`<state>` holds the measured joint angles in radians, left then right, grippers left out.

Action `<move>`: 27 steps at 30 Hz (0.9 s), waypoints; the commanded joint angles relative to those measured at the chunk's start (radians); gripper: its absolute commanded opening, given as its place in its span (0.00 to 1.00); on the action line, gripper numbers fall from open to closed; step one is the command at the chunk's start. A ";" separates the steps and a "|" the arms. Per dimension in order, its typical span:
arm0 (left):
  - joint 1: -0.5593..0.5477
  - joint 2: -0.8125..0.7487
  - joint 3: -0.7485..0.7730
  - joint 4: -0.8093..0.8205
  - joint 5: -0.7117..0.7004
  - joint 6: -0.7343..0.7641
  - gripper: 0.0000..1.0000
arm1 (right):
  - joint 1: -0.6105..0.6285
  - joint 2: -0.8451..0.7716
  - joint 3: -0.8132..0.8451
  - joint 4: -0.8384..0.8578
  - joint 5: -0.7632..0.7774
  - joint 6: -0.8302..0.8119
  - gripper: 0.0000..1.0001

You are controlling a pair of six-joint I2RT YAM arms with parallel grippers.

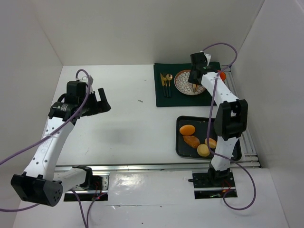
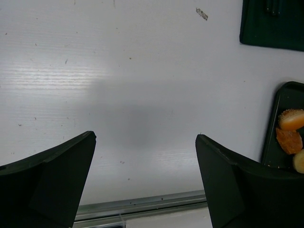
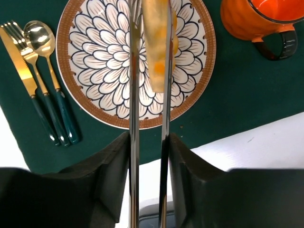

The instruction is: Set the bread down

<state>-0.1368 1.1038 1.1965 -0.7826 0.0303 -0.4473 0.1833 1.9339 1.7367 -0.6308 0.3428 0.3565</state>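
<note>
My right gripper (image 1: 195, 77) (image 3: 148, 138) is shut on a pair of metal tongs (image 3: 134, 95). The tongs pinch a pale yellow piece of bread (image 3: 158, 42) over the flower-patterned plate (image 3: 95, 61) (image 1: 183, 81), touching or just above it. The plate lies on a dark green mat (image 1: 164, 97). A black tray (image 1: 179, 142) at the front right holds several more bread pieces (image 1: 187, 129). My left gripper (image 1: 101, 102) (image 2: 145, 137) is open and empty above bare table at the left. The tray and its bread (image 2: 290, 118) show at the right edge of the left wrist view.
A gold knife, fork and spoon set (image 3: 38, 80) (image 1: 166, 83) lies on the mat left of the plate. An orange mug (image 3: 247, 19) (image 1: 222, 74) stands right of the plate. White walls enclose the table on three sides.
</note>
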 commanded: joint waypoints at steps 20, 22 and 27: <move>-0.014 0.048 0.049 0.046 -0.009 0.019 1.00 | -0.010 -0.639 -0.193 -0.354 0.194 0.107 0.53; -0.024 0.048 0.058 0.046 -0.023 0.019 1.00 | -0.010 -0.723 -0.258 -0.450 0.194 0.168 0.53; -0.053 0.048 0.058 0.046 -0.033 0.019 1.00 | -0.010 -0.805 -0.373 -0.575 0.194 0.274 0.53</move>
<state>-0.1757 1.1671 1.2133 -0.7689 0.0120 -0.4450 0.1768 1.1168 1.4303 -1.0618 0.5148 0.5343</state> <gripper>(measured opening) 0.997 0.534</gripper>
